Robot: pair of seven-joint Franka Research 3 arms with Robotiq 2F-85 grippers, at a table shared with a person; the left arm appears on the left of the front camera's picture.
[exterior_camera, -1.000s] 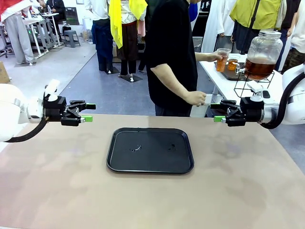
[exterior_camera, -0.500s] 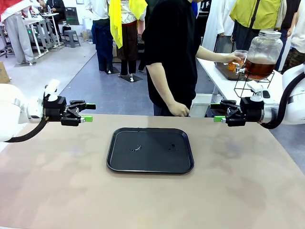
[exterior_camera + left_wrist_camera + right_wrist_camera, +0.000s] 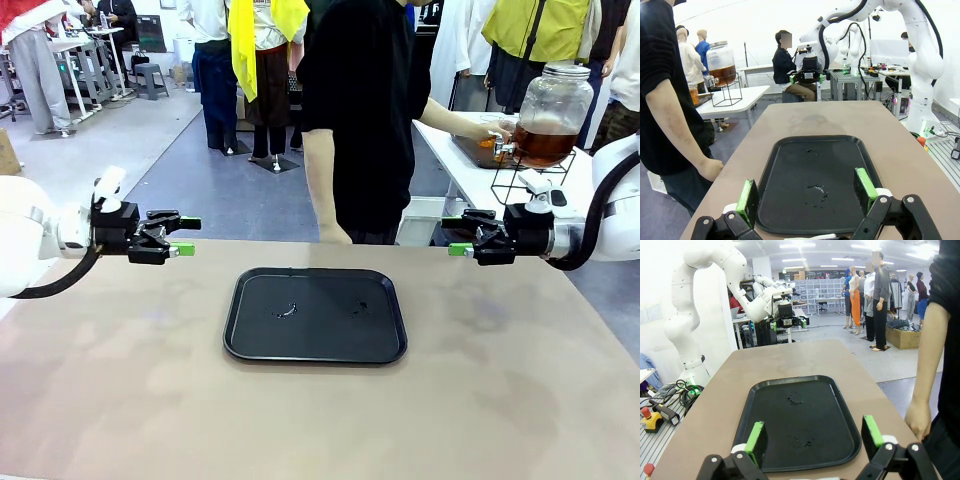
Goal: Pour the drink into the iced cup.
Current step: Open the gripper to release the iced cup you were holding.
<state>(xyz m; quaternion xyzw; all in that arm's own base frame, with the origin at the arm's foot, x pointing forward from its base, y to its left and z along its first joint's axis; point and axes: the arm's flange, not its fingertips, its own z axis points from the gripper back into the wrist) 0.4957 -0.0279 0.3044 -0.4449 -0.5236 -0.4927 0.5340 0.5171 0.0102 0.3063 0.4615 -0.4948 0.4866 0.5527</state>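
My left end effector (image 3: 183,237) hangs over the left edge of the counter (image 3: 120,400), its green-padded fingers spread wide with nothing between them. In the left wrist view the pads (image 3: 747,196) frame the near end of the black rectangular plastic tray (image 3: 820,180). My right end effector (image 3: 458,236) mirrors it at the right edge, fingers equally wide and empty.

The drink (image 3: 545,142) is a translucent amber-brown liquid filling the lower part of a large clear glass dispenser jar (image 3: 556,100) with a small tap, sitting on a black wire stand (image 3: 525,180) on a white side table (image 3: 470,175) beyond the counter's far right corner, well apart from both end effectors. The person's hand (image 3: 492,130) is at the tap, and I can't make out whether it holds a cup.

The tray lies flat in the middle of the counter with rounded corners and a raised rim; a few wet specks glisten on its glossy floor. Around it the matte tan counter surface is bare on every side. The person in a black shirt (image 3: 360,110) stands at the far edge, their other hand (image 3: 918,420) hanging beside that edge.
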